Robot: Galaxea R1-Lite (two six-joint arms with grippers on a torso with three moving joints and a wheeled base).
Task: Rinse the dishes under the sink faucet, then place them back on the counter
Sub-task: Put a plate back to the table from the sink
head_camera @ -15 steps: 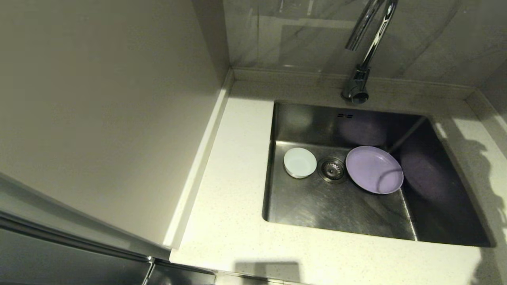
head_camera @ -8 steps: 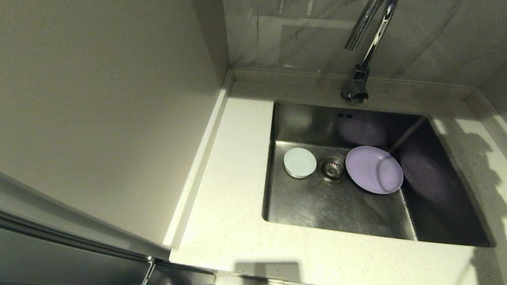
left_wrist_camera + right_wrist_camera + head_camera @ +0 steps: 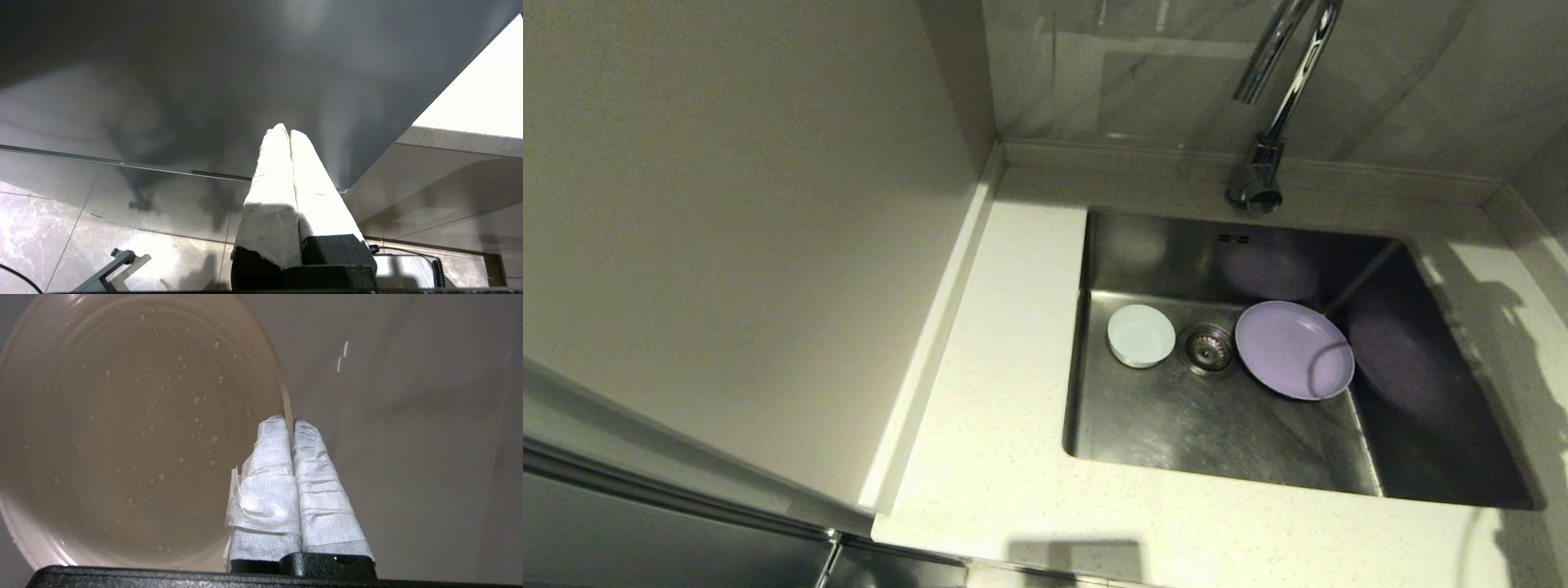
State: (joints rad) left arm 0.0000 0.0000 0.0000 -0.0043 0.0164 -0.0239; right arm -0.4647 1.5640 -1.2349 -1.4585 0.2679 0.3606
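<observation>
The small white bowl (image 3: 1141, 335) and the lilac plate (image 3: 1294, 349) lie on the floor of the steel sink (image 3: 1176, 425), either side of the drain strainer (image 3: 1207, 349). The chrome faucet (image 3: 1274, 106) arches over the back rim. In the right wrist view the beige plate (image 3: 122, 428), dotted with water drops, has its rim pinched in my right gripper (image 3: 289, 421). Neither that plate nor either gripper shows in the head view. My left gripper (image 3: 285, 131) is shut on nothing, parked low beside a cabinet front.
The speckled counter (image 3: 1005, 367) runs left of and in front of the sink, bounded by a beige side wall (image 3: 727, 204) and the raised back rim (image 3: 1143, 155). A moving arm shadow falls on the counter strip (image 3: 1515, 327) right of the sink.
The bowl and lilac plate have not moved. The shadows on the right counter strip and across the lilac plate have shifted slightly.
</observation>
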